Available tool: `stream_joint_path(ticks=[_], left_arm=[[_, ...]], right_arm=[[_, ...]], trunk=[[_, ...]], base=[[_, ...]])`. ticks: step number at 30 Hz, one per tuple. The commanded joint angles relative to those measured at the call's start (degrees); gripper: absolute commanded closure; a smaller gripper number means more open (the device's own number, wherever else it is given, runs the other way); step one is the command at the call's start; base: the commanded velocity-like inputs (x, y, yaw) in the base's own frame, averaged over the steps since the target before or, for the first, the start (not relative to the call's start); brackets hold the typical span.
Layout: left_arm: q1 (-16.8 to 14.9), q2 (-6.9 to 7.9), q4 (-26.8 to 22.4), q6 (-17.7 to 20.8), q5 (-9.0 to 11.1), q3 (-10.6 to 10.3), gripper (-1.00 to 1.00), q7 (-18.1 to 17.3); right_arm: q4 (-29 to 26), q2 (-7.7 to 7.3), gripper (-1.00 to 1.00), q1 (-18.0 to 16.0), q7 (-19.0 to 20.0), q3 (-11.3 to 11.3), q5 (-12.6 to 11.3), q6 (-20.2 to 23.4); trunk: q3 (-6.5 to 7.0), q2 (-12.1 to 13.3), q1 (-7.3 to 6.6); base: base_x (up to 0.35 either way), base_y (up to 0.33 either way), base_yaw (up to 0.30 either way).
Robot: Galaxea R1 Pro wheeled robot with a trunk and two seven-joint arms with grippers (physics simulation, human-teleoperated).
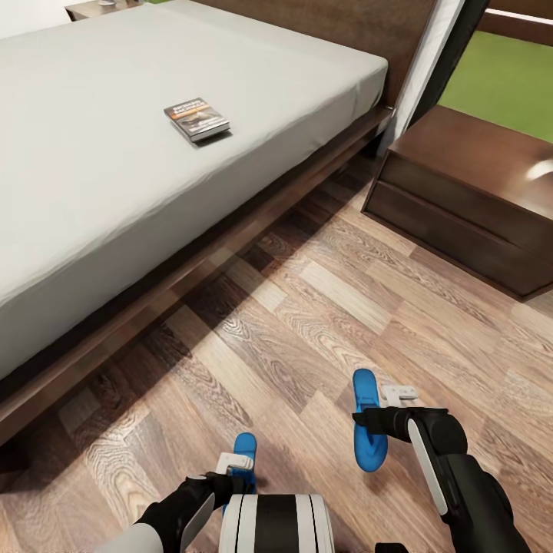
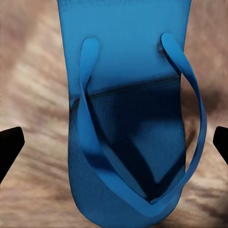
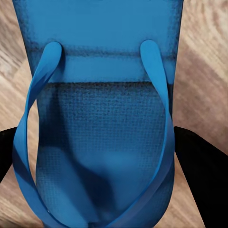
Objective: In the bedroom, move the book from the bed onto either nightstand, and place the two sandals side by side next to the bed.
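The book (image 1: 197, 118) lies flat on the bed's pale mattress (image 1: 92, 200), well away from both arms. One blue sandal (image 1: 367, 430) is near the floor at the lower right, and my right gripper (image 1: 370, 421) is shut on it; in the right wrist view its dark fingers (image 3: 199, 180) press against the sandal's (image 3: 102, 118) sides. The other sandal (image 1: 244, 447) shows under my left gripper (image 1: 234, 467). In the left wrist view this sandal (image 2: 133, 95) sits between the fingers (image 2: 9, 147), which stand wide and clear of it, so the gripper is open.
A dark wooden nightstand (image 1: 468, 177) stands at the right by the headboard, and a second one (image 1: 96, 8) peeks past the bed's far corner. A window with grass behind it (image 1: 507, 77) is at the top right. A strip of wood-plank floor (image 1: 307, 307) runs between bed and nightstand.
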Motion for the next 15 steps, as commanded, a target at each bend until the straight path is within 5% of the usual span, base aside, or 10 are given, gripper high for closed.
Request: stream_joint_path(ticks=[1,15], left_arm=[[-0.01,0.06,-0.07,0.27,0.59,-0.34,-1.0,0.05],[-0.05,0.04,-0.08,0.22,0.59,-0.32,-1.0,0.05]], right_arm=[[-0.05,-0.01,1.0,-0.02,0.24,-0.05,0.13,0.24],[-0.03,0.03,1.0,-0.02,0.24,-0.05,0.13,0.24]], trunk=[[-0.03,-0.01,-0.01],[-0.7,-0.05,0.07]], base=[[0.0,0.0,0.0],[0.0,0.0,0.0]])
